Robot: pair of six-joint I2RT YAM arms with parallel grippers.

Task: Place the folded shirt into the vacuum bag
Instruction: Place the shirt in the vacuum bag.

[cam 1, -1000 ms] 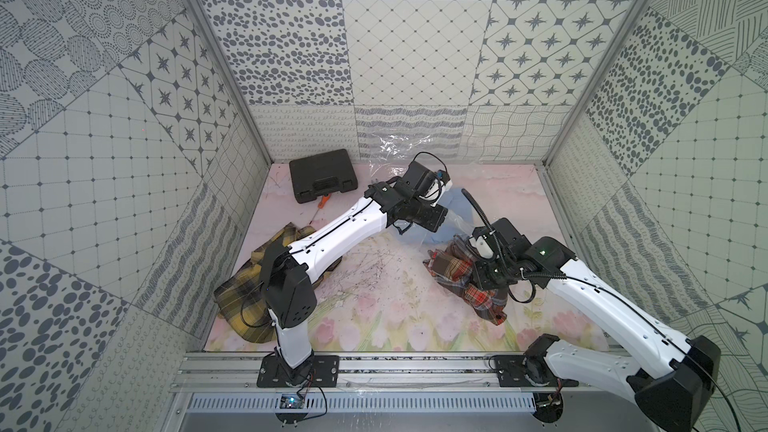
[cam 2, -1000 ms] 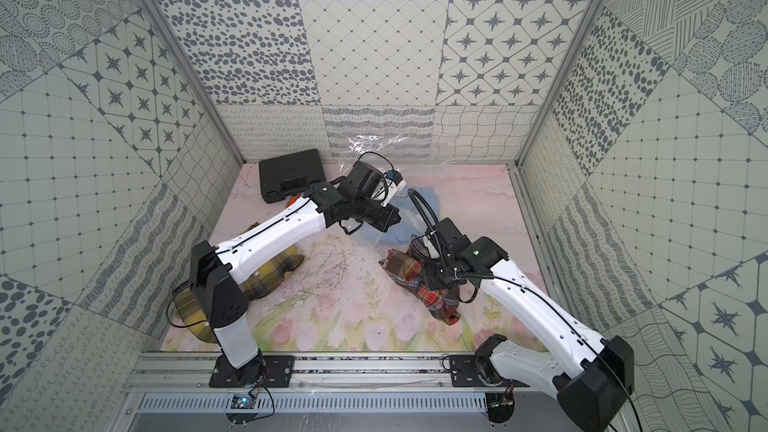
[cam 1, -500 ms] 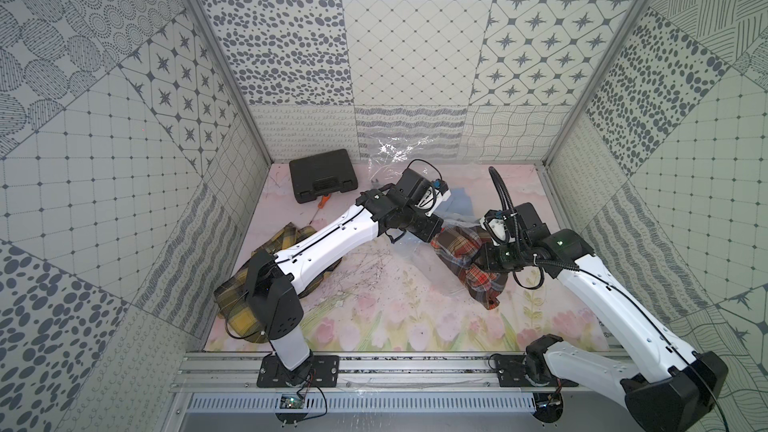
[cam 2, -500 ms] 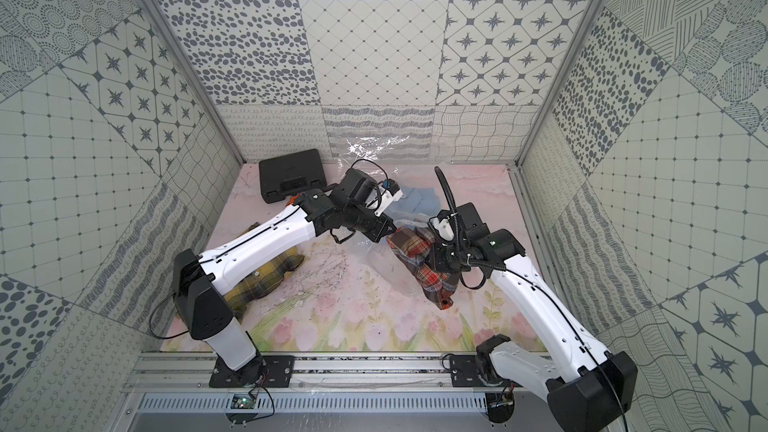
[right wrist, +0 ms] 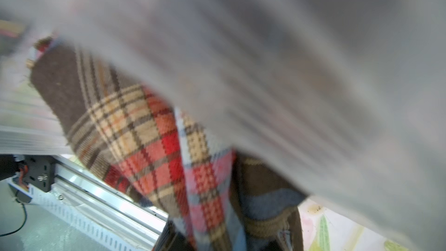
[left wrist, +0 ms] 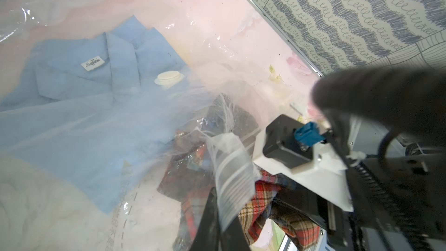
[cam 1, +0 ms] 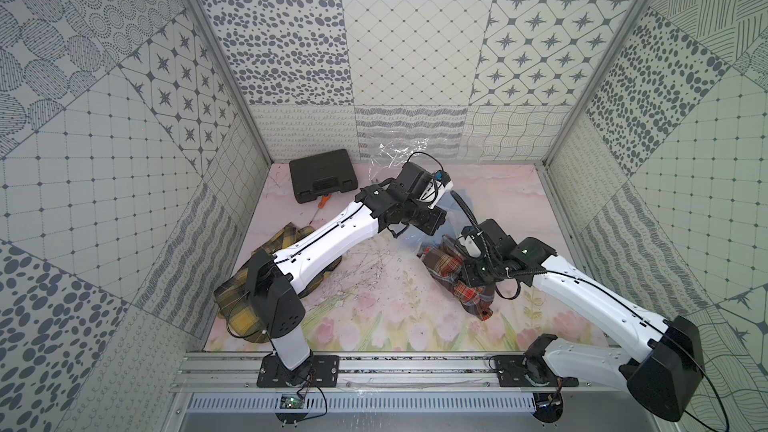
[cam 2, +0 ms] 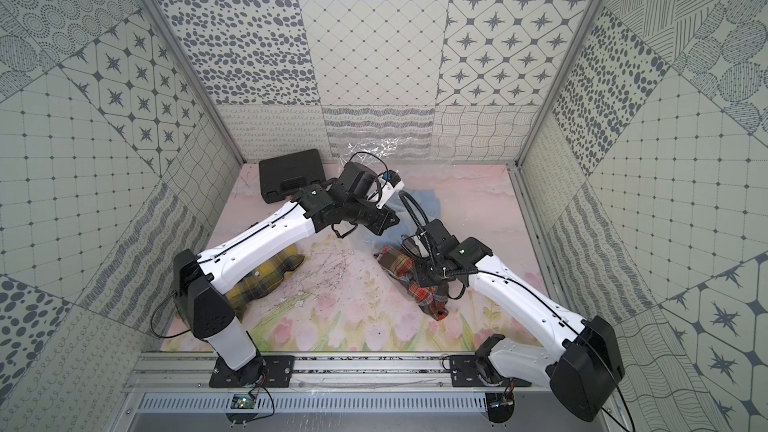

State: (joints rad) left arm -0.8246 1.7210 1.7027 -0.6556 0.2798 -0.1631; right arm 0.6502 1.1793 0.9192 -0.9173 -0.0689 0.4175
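Right, mid-insertion. The left end effector (cam 1: 434, 224) is clenched on the striped lip of the bag (left wrist: 232, 172), holding the mouth up off the tabletop (cam 1: 374, 305). The right end effector (cam 1: 471, 274) grasps the shirt (cam 1: 446, 265); its jaws are buried in the cloth, and the plaid hangs bunched from it in the right wrist view.

The shirt is at the bag mouth. Its dark leading end shows through plastic in the left wrist view, and the tail trails outside toward the front rail. I can't tell whether that end is truly inside or only under the film. A blue shirt (left wrist: 72, 80) already lies deeper in the bag, by the white cap (left wrist: 169, 77).

Likely risks:
- The lip may slip out. The film is thin and glossy and the pinch is small, so a tug from the shirt could pull it free and drop the mouth shut.
- The shirt may snag the lip and shove the whole bag toward the rear wall instead of sliding in.
- The shirt may go under the bag if the lower layer rides up.
- The fold is already loose, so the dangling tail may drag and open further.
- The two wrists are close, and the right arm's cable arcs just beside the left wrist, so a bump or snag is possible.

A yellow shirt (cam 1: 245, 309) lies under the left arm, well apart.
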